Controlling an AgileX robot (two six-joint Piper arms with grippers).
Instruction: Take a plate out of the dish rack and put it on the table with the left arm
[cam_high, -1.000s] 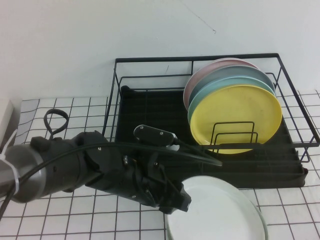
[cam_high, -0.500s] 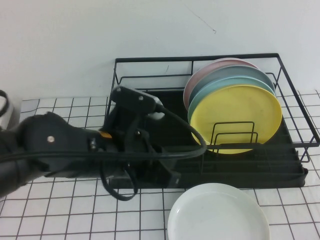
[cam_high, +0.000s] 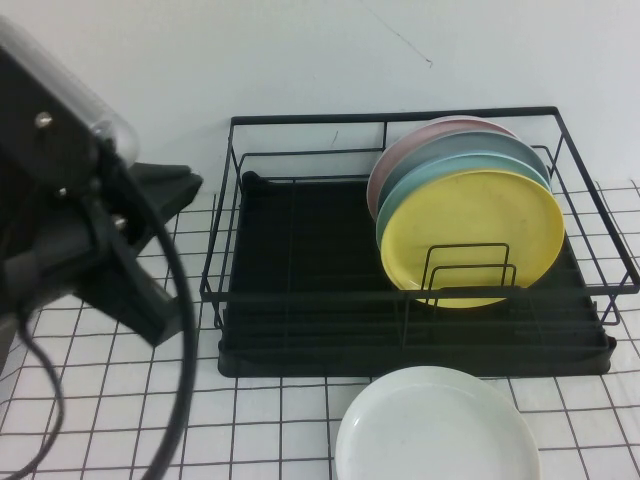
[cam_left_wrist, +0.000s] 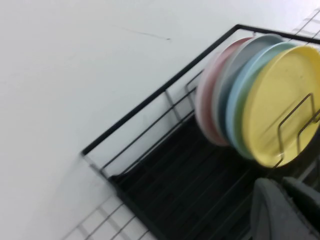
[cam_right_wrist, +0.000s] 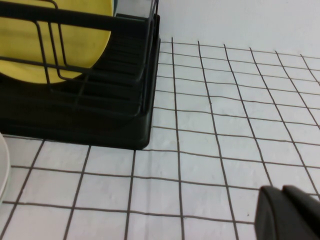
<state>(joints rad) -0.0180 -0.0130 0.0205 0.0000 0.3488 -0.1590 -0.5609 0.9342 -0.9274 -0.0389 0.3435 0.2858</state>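
left arm (cam_high: 80, 230) raised over the table's (cam_high: 100, 400) left edge, left gripper (cam_left_wrist: 285, 210) fingers pressed together | dish rack (cam_high: 300, 330) at back centre | plate (cam_high: 437, 425) flat at front edge | right gripper (cam_right_wrist: 290, 212) pressed together near right side

Staged test bench: gridded cloth table (cam_high: 260, 420), blank white wall (cam_high: 300, 60).

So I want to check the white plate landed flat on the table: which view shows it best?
The high view: the plate lies flat on the table before the dish rack, nearly whole. The right wrist view catches only its edge, across the picture from the right pincer. The left wrist view misses it, showing the left pincer by the rack.
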